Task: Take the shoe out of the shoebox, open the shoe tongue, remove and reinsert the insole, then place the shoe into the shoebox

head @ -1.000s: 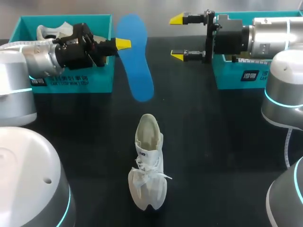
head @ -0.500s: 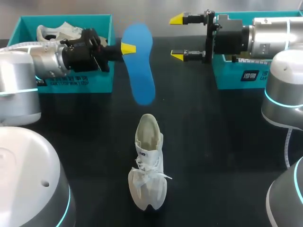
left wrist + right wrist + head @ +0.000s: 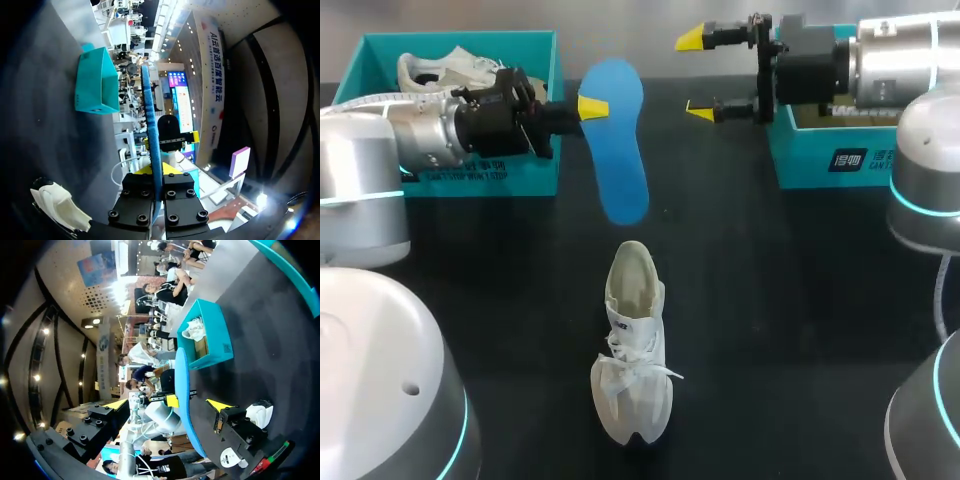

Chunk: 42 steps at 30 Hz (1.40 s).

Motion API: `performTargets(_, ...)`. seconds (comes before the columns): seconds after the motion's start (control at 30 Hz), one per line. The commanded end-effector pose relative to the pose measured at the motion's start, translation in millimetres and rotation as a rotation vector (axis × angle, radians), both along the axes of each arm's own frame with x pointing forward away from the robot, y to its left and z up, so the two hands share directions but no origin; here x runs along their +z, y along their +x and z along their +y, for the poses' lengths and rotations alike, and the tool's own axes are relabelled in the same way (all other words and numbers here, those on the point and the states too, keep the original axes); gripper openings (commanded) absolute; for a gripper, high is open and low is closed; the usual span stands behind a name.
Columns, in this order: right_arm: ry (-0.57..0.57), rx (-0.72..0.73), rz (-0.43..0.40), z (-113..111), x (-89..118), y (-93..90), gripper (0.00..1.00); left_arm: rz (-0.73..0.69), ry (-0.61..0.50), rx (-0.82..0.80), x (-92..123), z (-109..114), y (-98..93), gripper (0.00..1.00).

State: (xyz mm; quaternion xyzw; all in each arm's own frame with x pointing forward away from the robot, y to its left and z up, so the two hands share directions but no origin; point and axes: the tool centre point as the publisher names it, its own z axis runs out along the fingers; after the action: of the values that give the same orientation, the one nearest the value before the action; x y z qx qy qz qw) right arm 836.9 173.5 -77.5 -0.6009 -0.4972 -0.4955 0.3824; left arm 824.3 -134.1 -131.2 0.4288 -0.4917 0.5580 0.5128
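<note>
Blue insole hangs pinched in your left gripper at the far middle, right gripper spread empty, white shoe standing unboxed on the near table; reinsertion and boxing remain.

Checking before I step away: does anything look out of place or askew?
Only the blue insole: it is out of the white shoe, held above the table by the left end effector. The shoe stands upright; nothing looks spilled.
</note>
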Motion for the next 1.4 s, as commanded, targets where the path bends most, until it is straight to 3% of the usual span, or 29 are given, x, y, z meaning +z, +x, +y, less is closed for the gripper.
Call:
performTargets(0.03, -0.241, 0.027, 0.018, -3, 22, -1.4, 1.0, -0.001, 0.0, -0.003, -1, 0, 0.6, 0.0)
performTargets(0.43, -0.686, 0.071, 0.137, 11, 38, 0.6, 1.0, -0.001, 0.0, -0.003, -1, 0, 0.6, 0.0)
performTargets(0.93, -1.2, 0.113, 0.133, 49, 57, -8.5, 1.0, -0.001, 0.0, -0.003, -1, 0, 0.6, 0.0)
performTargets(1.1, -1.315, 0.12, 0.129, 59, 53, -10.5, 1.0, -0.001, 0.0, -0.003, -1, 0, 0.6, 0.0)
performTargets(1.4, -1.385, 0.127, 0.093, 72, 55, -15.0, 1.0, -0.001, 0.0, -0.003, -1, 0, 0.6, 0.0)
